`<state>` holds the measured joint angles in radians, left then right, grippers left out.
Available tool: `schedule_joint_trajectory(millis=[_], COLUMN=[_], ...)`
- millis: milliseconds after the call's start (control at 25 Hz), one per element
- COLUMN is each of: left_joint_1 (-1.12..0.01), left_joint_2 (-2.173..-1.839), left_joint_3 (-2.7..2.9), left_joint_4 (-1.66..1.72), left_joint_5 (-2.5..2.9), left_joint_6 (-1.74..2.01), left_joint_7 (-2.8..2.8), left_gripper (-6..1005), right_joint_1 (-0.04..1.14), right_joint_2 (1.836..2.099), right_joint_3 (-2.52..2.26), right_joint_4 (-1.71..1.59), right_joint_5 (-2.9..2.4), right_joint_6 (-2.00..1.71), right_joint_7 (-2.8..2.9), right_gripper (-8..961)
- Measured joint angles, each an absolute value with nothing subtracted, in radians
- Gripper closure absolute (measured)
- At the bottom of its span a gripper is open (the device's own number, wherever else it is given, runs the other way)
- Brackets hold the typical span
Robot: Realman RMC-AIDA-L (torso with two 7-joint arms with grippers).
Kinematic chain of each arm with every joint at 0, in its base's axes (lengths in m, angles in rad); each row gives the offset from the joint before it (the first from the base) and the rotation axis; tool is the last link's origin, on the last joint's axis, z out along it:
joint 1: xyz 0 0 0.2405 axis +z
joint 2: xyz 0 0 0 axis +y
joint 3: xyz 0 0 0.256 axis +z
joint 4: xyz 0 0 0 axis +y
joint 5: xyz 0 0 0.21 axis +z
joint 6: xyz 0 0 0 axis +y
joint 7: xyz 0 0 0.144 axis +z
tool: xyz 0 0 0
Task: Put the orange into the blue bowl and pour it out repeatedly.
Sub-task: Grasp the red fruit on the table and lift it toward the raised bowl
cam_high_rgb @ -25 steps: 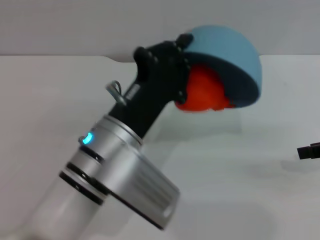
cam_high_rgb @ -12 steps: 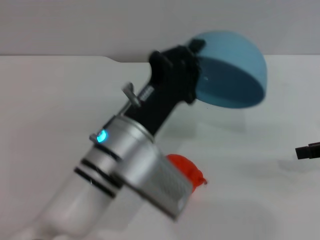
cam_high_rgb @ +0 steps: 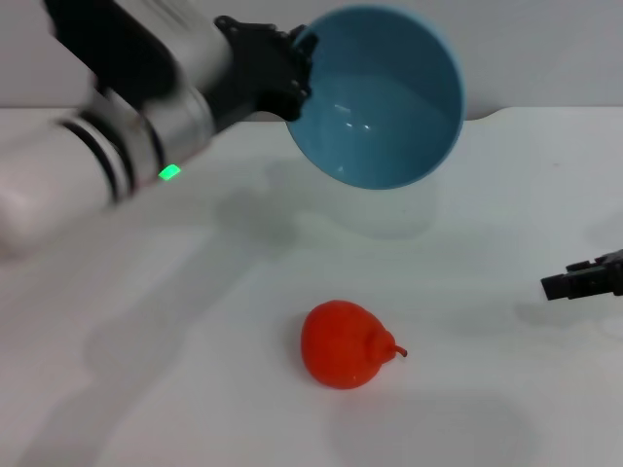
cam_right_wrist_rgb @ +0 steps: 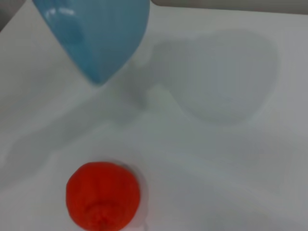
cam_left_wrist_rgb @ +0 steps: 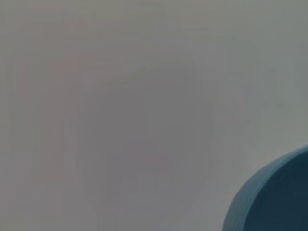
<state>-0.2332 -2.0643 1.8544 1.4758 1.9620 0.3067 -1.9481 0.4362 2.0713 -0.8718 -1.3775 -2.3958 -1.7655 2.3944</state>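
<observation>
Overhead, left end effector [cam_high_rgb: 297,68] grips the tilted blue bowl [cam_high_rgb: 375,97]; orange [cam_high_rgb: 343,344] lies below.

A lab-style robot test bench: a plain white desk [cam_high_rgb: 195,389] against a bare grey wall [cam_high_rgb: 545,49], with no household clutter. Only a blue bowl [cam_high_rgb: 380,107] and an orange [cam_high_rgb: 341,345] serve as props.
</observation>
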Motion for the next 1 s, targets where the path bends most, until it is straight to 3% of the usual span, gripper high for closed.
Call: schedule_joint_trajectory(millis=[240,440,1000], left_joint_1=[-0.434,-0.548,-0.514], left_joint_2=[-2.055,-2.055,-2.053], left_joint_3=[1.459,1.283,1.022], left_joint_4=[1.356,1.299,1.521], left_joint_5=[2.088,2.304,2.515], left_joint_6=[0.889,1.167,1.639], left_joint_7=[-2.38,-2.611,-2.79], left_gripper=[999,999,1000], right_joint_1=[0.451,0.463,0.469], right_joint_2=[2.071,2.074,2.076], right_joint_3=[-0.984,-1.109,-1.432], right_joint_4=[-1.363,-1.322,-1.189], right_joint_5=[-2.396,-2.37,-2.114], right_joint_6=[-1.723,-1.623,-1.386], right_joint_7=[2.368,2.312,2.059], right_gripper=[503,505,513])
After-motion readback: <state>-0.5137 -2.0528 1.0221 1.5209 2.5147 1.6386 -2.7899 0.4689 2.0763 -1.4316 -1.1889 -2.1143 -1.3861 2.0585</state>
